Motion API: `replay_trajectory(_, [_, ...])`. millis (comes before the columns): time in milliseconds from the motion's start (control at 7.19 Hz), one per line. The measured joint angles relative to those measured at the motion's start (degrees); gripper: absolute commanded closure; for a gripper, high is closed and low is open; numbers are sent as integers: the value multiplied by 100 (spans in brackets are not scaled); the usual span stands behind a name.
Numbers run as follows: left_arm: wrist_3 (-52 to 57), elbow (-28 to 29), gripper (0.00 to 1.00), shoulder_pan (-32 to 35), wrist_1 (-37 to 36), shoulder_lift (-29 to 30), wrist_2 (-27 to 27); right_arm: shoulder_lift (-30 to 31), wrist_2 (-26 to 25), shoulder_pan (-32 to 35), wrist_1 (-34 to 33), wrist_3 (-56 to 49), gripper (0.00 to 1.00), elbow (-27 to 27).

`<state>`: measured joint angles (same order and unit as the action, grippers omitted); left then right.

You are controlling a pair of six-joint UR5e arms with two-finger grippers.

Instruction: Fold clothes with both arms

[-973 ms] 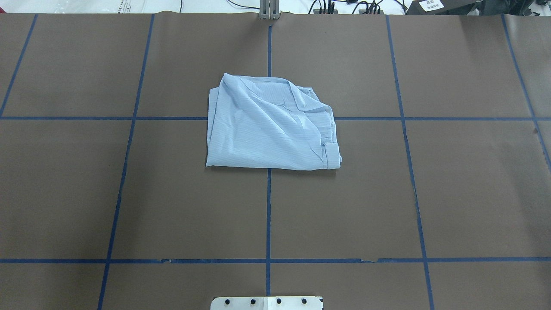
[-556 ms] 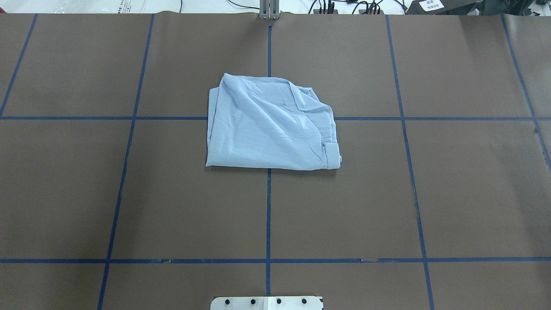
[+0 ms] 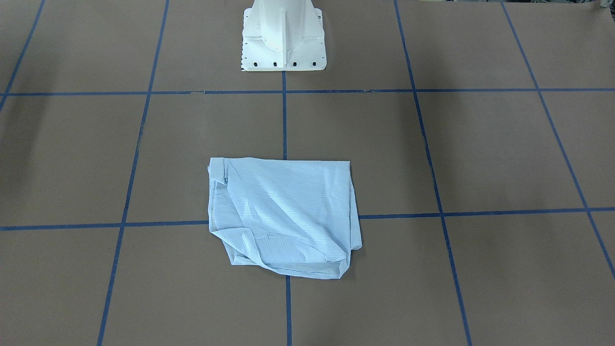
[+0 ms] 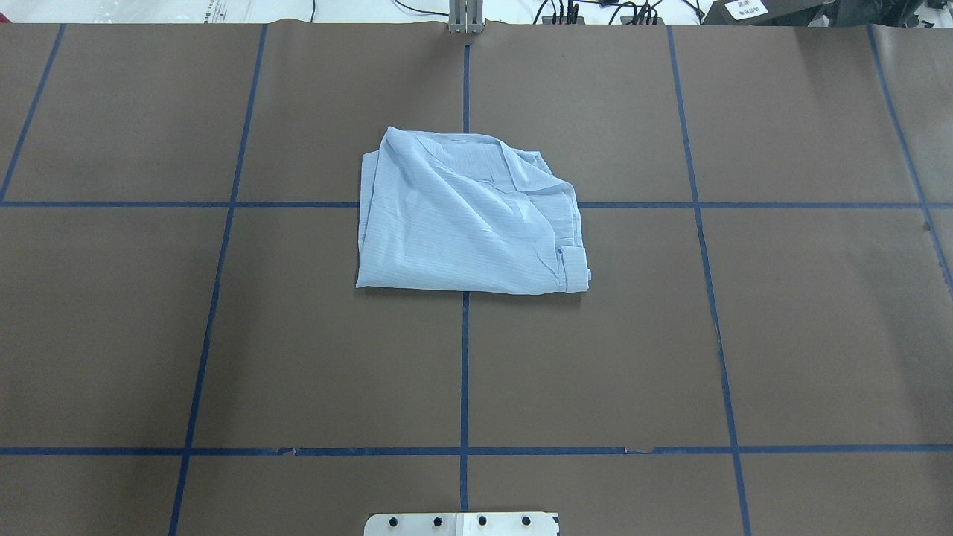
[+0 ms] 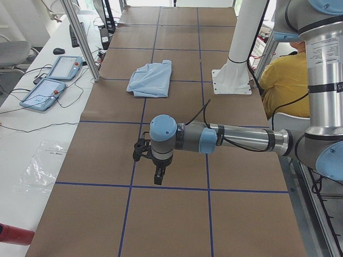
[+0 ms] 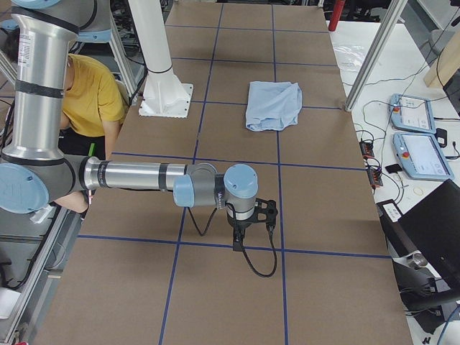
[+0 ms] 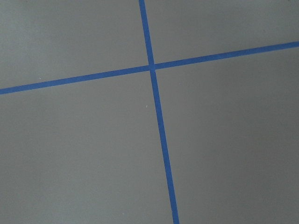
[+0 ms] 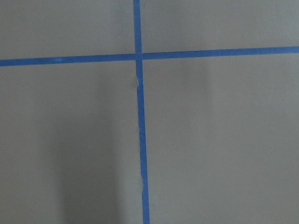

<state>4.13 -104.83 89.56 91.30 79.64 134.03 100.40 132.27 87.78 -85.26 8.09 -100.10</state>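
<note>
Nothing's moved since a second ago: the shirt (image 4: 469,216) sits folded mid-tabletop (image 4: 298,357). The left hand (image 5: 156,174) and right hand (image 6: 238,241) hang well apart from it, and I can't tell if they're open or closed. Looks basically done to me; maybe smooth the rumpled far edge.

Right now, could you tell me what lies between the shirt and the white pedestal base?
Only brown table cover and blue tape lines, in the front-facing view.

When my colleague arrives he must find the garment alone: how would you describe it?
On the brown table gridded with blue tape, look near the middle, out from the white pedestal base. The shirt lies in a rough folded rectangle over a tape crossing, the only pale blue cloth there.
</note>
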Motion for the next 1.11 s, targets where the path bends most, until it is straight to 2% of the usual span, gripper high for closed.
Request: replay_trajectory(1112, [8, 79, 0, -4, 1, 0, -3, 29, 40, 0, 0, 10, 0, -9])
